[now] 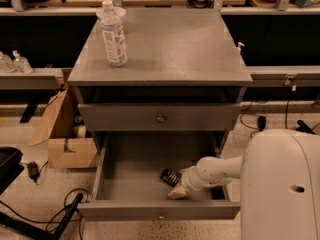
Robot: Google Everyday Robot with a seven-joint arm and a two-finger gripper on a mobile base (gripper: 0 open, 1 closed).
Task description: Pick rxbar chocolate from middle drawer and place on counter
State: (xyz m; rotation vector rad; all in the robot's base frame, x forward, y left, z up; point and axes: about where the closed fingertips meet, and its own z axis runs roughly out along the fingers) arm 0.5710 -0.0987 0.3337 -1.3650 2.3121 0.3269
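Note:
The rxbar chocolate (170,176) is a small black bar lying on the floor of the open middle drawer (135,174), right of centre. My gripper (178,190) reaches into the drawer from the right on a white arm. Its pale fingertips sit just right of and in front of the bar, touching or nearly touching it. The grey counter (175,44) is the cabinet top above the drawers.
A clear plastic bottle (114,33) stands at the counter's front left. The closed upper drawer front (160,117) with a round knob hangs over the open drawer. My white body (282,184) fills the lower right. A cardboard box (67,146) and cables lie on the floor at left.

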